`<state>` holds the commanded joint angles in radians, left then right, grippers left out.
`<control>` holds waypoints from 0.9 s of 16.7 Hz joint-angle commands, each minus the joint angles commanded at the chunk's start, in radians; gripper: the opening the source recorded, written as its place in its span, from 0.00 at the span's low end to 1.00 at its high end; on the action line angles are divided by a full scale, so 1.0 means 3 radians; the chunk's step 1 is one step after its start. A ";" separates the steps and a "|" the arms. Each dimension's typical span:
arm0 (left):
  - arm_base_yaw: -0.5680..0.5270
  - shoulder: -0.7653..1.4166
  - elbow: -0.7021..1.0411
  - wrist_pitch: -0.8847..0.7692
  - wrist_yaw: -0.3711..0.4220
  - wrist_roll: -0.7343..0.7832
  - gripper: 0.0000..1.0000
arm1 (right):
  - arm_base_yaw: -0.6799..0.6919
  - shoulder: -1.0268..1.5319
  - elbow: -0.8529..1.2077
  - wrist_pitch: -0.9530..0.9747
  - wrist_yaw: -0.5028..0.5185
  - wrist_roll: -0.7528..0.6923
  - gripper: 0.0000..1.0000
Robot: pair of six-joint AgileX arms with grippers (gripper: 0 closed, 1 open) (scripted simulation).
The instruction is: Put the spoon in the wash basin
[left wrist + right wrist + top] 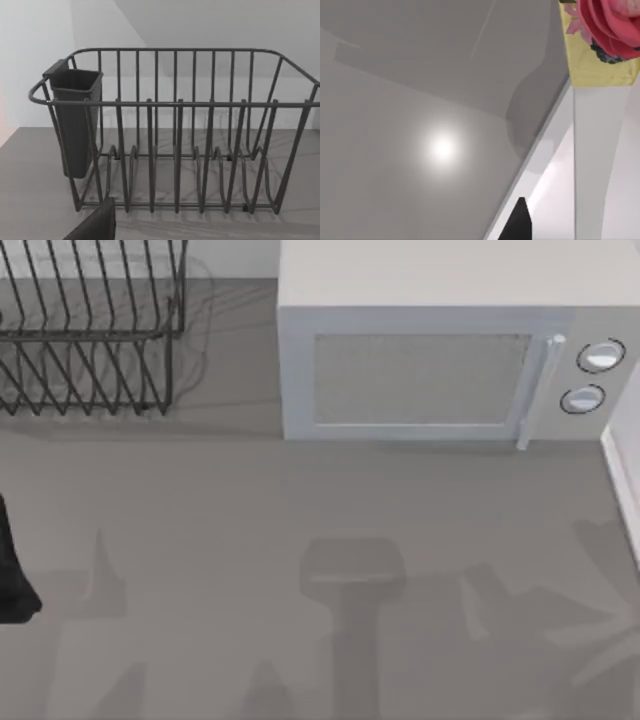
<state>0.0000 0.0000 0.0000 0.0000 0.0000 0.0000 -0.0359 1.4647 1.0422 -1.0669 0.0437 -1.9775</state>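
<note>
Spoon position is the weak point of this moment: I cannot tell with confidence where it lies. A glossy pink-red shape [607, 25] sits ahead of the right gripper [520, 222], on top of a yellow block [600, 70] at the rim of the wash basin [540, 160], but it looks more like a flower than cutlery. The basin rim runs just beside the right gripper, and whether this gripper is spread or pressed together I cannot tell, nor whether it carries anything. The first risk, in my judgement, is that it goes to the basin with nothing in it, or takes the pink-red shape for the spoon. The second risk is contact: being so near the rim, a small move sideways could strike the rim or push the yellow block into the basin. The left gripper [95, 225] faces the dish rack [175, 150], with the dark cutlery cup [75, 125] ahead of it; its state I also cannot tell. If it reaches forward without care, it could catch in the wires and drag the rack.
</note>
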 joint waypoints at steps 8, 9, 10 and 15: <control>0.0000 0.0000 0.0000 0.0000 0.0000 0.0000 1.00 | -0.0103 0.1582 0.1999 -0.0713 0.0022 -0.0244 0.00; 0.0000 0.0000 0.0000 0.0000 0.0000 0.0000 1.00 | -0.0122 0.1827 0.2344 -0.0825 0.0025 -0.0262 0.00; 0.0000 0.0000 0.0000 0.0000 0.0000 0.0000 1.00 | -0.0142 0.2070 0.2689 -0.0936 0.0027 -0.0277 0.00; 0.0000 0.0000 0.0000 0.0000 0.0000 0.0000 1.00 | -0.0242 0.3135 0.4235 -0.1382 0.0033 -0.0294 0.00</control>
<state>0.0000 0.0000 0.0000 0.0000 0.0000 0.0000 -0.1085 2.4053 2.3126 -1.4816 0.0536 -2.0658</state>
